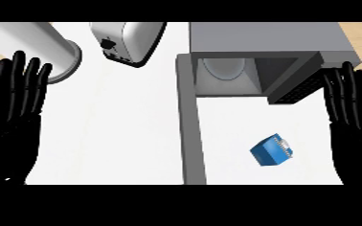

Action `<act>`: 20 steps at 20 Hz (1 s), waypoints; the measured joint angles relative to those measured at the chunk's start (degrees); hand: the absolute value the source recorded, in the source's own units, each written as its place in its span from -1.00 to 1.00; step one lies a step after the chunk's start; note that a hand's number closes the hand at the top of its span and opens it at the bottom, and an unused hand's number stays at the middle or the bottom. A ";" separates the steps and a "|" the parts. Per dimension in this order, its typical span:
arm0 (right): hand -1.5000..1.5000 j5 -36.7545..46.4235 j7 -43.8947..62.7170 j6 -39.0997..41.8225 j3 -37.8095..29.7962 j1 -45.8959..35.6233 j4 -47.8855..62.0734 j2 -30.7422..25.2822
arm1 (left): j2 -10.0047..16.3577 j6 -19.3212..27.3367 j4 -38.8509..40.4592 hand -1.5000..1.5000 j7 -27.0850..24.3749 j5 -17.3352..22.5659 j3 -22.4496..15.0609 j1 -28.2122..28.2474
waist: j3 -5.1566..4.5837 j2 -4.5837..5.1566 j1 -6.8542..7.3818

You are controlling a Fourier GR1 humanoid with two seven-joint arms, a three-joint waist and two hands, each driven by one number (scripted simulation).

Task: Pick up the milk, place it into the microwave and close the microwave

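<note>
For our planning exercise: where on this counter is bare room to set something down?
Widest: white counter between left hand and open microwave door, below the toaster. Smaller: between door and right hand, beside the milk. Crowded: the back row.

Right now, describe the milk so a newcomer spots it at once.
Start at the open grey microwave, upper right. On the white counter in front of it, between its swung-out door and the right hand, sits the milk. It is the only blue thing, a small tilted carton with a pale end.
</note>
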 measured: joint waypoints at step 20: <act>-1.00 2.52 0.51 5.24 25.98 22.01 -12.44 1.32 | -1.00 -4.15 -3.55 -1.00 3.80 9.07 5.69 12.93 | -0.01 -1.65 0.34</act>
